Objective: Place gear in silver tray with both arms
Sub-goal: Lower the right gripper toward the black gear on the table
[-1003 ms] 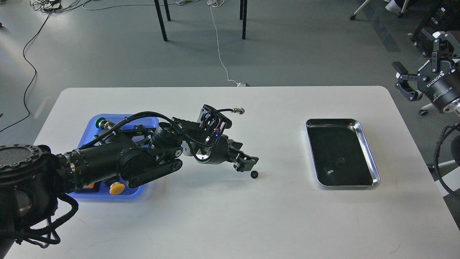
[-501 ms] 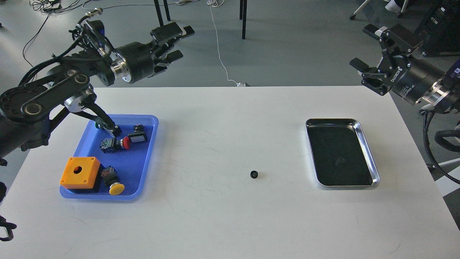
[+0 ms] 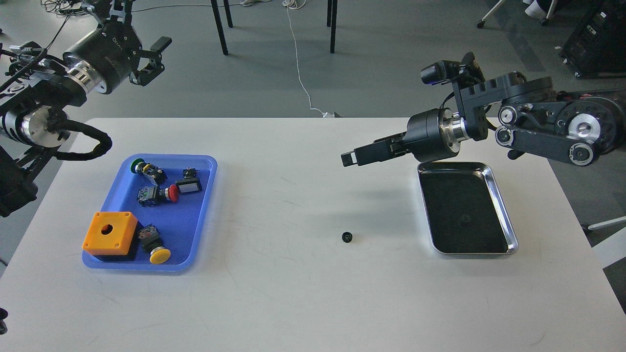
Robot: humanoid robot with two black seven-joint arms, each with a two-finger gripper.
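Note:
The small black gear [image 3: 346, 237] lies flat on the white table [image 3: 293, 303], left of the silver tray [image 3: 511, 230]. The tray holds nothing but reflections. My right gripper [image 3: 349, 159] reaches leftward over the table by the tray's far left corner, well above and behind the gear. I see it side-on, so its fingers overlap. My left gripper [image 3: 143, 29] is raised off the table's far left corner, above the floor, with its fingers spread and empty.
A blue plastic tray [image 3: 205, 205] at the left holds an orange box [image 3: 109, 232] and several push buttons. The right arm's elbow and wrist [image 3: 538, 122] hang over the silver tray's far edge. Chair legs and cables are on the floor behind.
My left arm has lifted away from the gear and drawn back to the far left. My right arm has swung in over the table beside the silver tray. The gear has not moved.

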